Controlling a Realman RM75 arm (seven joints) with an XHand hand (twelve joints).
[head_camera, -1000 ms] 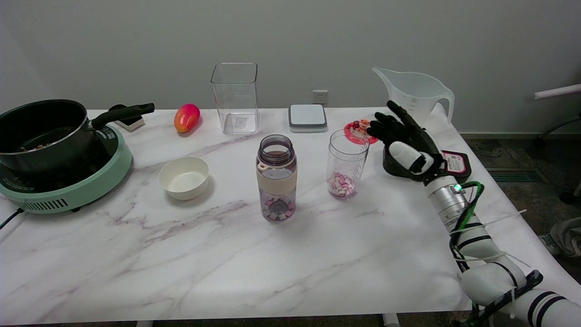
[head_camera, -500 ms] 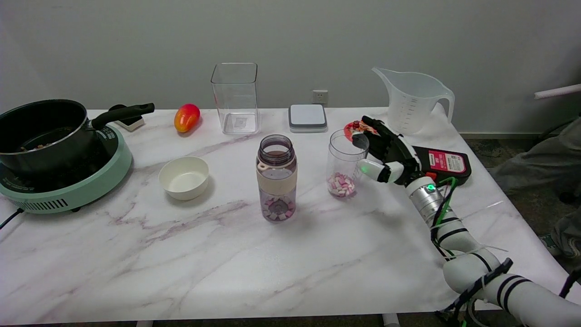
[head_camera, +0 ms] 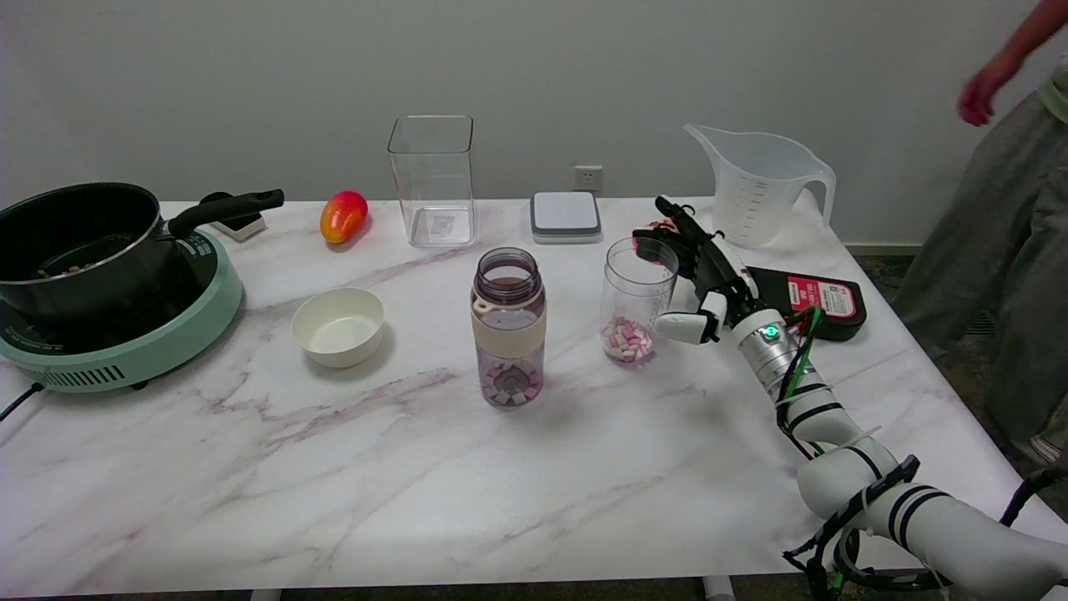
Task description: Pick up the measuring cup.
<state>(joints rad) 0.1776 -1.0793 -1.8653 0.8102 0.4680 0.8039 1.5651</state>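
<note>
The measuring cup is a clear, straight-walled plastic cylinder with faint graduation marks. It stands upright on the table, open at the top, with pink and white pellets in its bottom.

The table has a polished white marble-look top with grey veins. The measuring cup and tall square container look like clear glossy plastic; the far-right jug is frosted translucent plastic. The pot is matt black, the bowl smooth cream
</note>
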